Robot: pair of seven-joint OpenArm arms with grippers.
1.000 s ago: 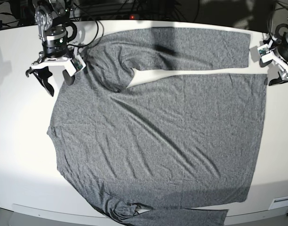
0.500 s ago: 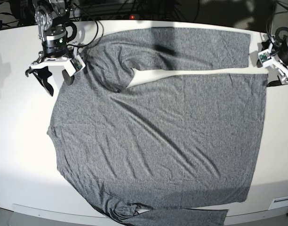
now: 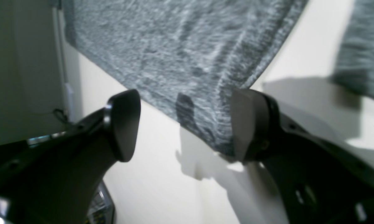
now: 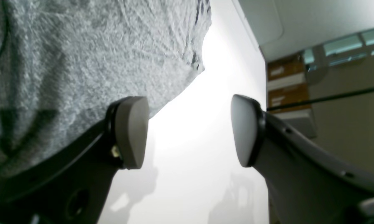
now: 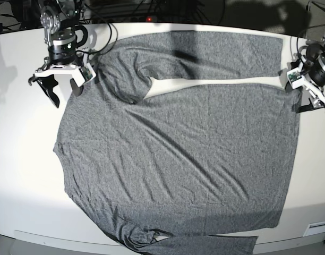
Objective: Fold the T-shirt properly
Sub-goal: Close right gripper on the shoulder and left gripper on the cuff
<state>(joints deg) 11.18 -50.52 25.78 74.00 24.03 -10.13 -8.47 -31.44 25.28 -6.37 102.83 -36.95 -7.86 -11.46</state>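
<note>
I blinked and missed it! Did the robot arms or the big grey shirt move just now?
The left gripper slid in over the T-shirt, at the hem corner by the sleeve cuff, jaws open, holding nothing. The right gripper stayed open by the shoulder. The shirt lies flat as before.

White table (image 5: 24, 159), dark cabled backdrop

Right pincer (image 5: 52, 87): white crossbar, two black curved fingers with dark, rounded oval pads (image 4: 132, 132). Wrist above is a black cylinder with a silver joint housing and black cables. Left pincer (image 5: 309, 95): same white bracket and black fingers; pads (image 3: 124, 124) matte black, a small screw recess visible.
</note>
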